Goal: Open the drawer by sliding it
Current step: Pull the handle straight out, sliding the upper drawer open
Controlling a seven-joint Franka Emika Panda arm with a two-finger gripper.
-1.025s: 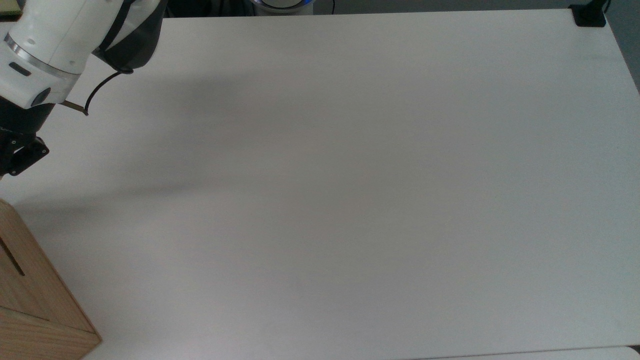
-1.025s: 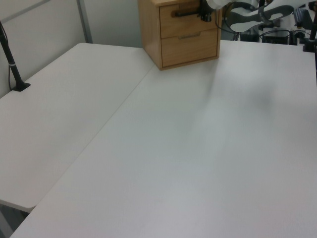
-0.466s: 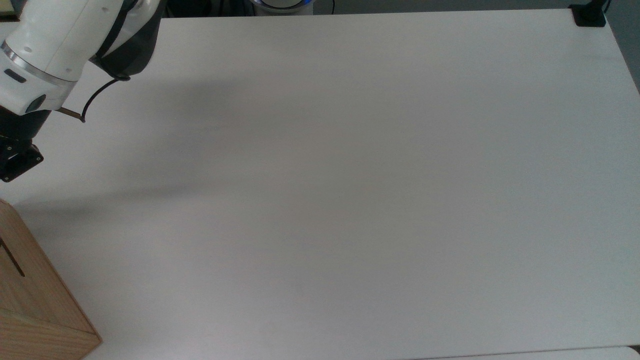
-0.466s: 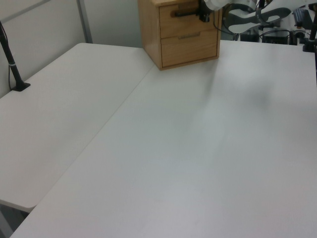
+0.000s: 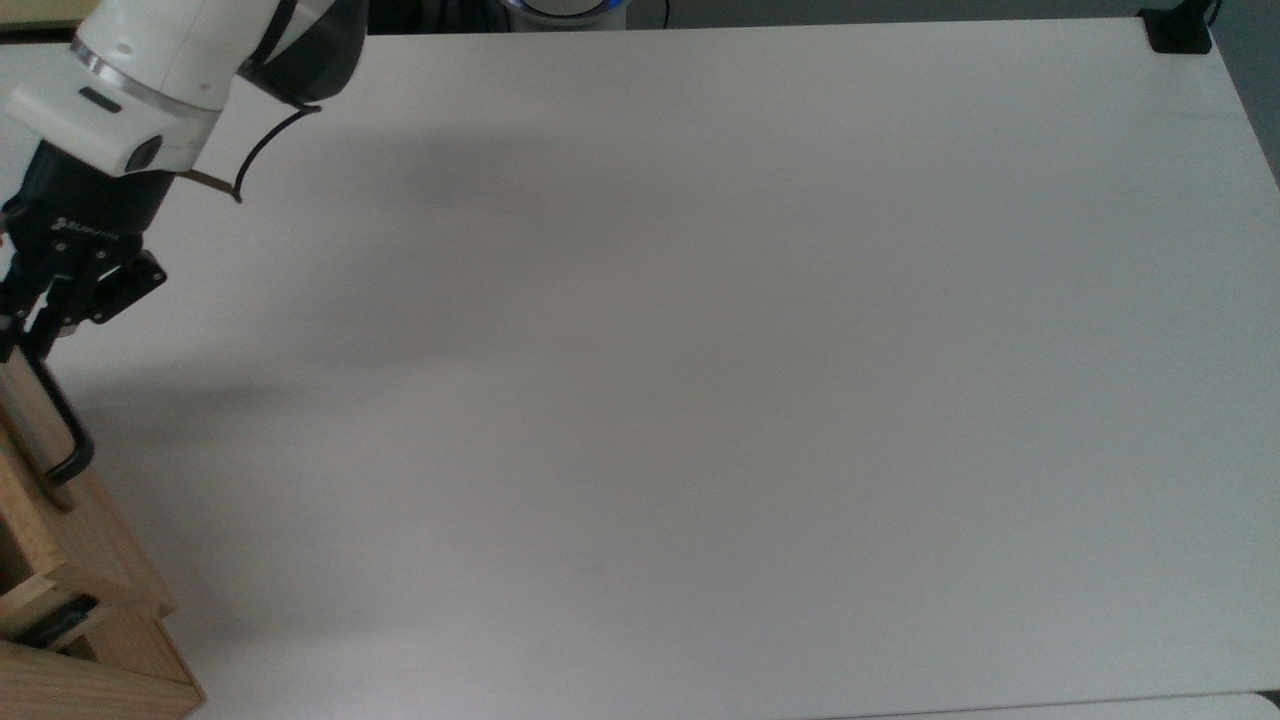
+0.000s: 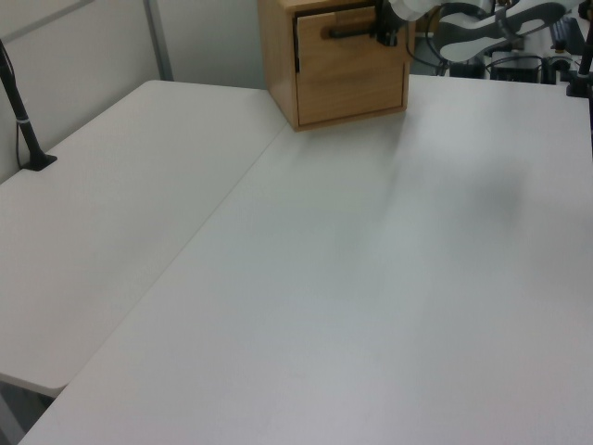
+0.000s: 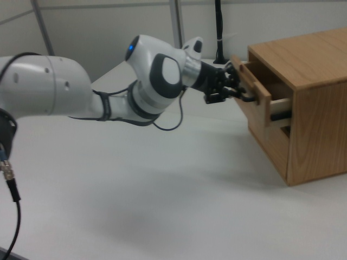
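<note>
Pinching the drawer (image 7: 259, 93) by its black handle (image 5: 55, 415), my gripper (image 7: 234, 92) holds it part-open from the cabinet (image 7: 306, 103).

A wooden cabinet (image 6: 281, 65) is being shown at the far edge of a white table (image 6: 352, 278), near the top of the left view. The drawer (image 6: 350, 56), the upper one, is being held slightly out from the cabinet front, with a dark gap visible along its left edge. Its black handle (image 6: 347, 31) is being gripped at the right end by the gripper (image 6: 385, 25), whose fingers are closed around the bar. A black post (image 6: 18, 107) is being seen standing at the left view's left, on an adjoining tabletop.
</note>
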